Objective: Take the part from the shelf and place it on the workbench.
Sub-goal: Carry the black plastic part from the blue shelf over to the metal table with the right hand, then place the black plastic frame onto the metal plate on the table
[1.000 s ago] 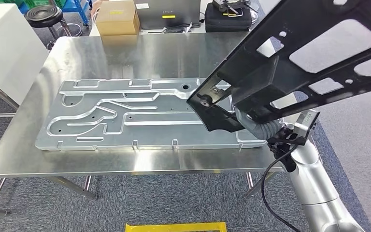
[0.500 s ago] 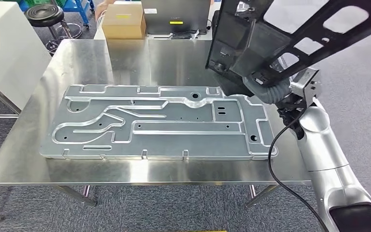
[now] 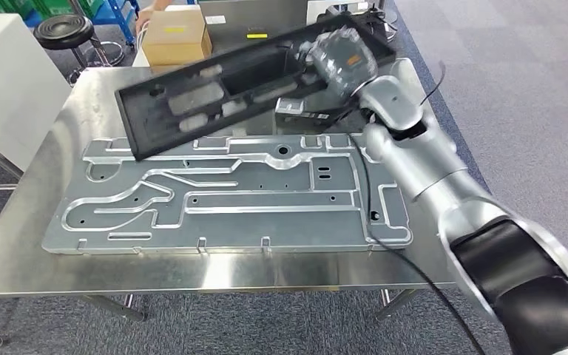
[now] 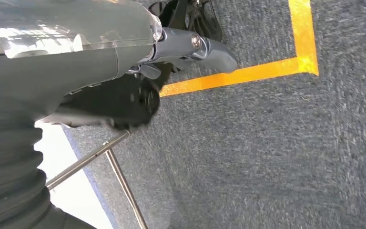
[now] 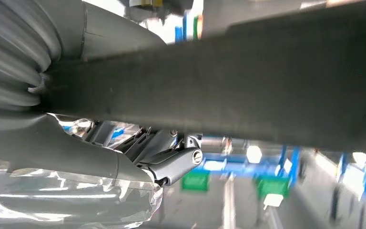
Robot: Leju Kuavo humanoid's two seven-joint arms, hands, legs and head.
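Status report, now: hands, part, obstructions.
Right hand grips the black part, high over the workbench. Left hand hangs over the floor, grip unclear. Metal plate covers the bench below.

Matt black plastic part [image 3: 214, 92]; shiny brushed-metal workbench [image 3: 192, 270]; dull grey pressed metal plate [image 3: 222, 196]

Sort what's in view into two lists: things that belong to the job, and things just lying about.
Belongs to the job:
black part, held in the right hand
steel workbench

Just lying about:
large grey metal plate on the workbench
cardboard box
black stool
laptop
yellow floor tape
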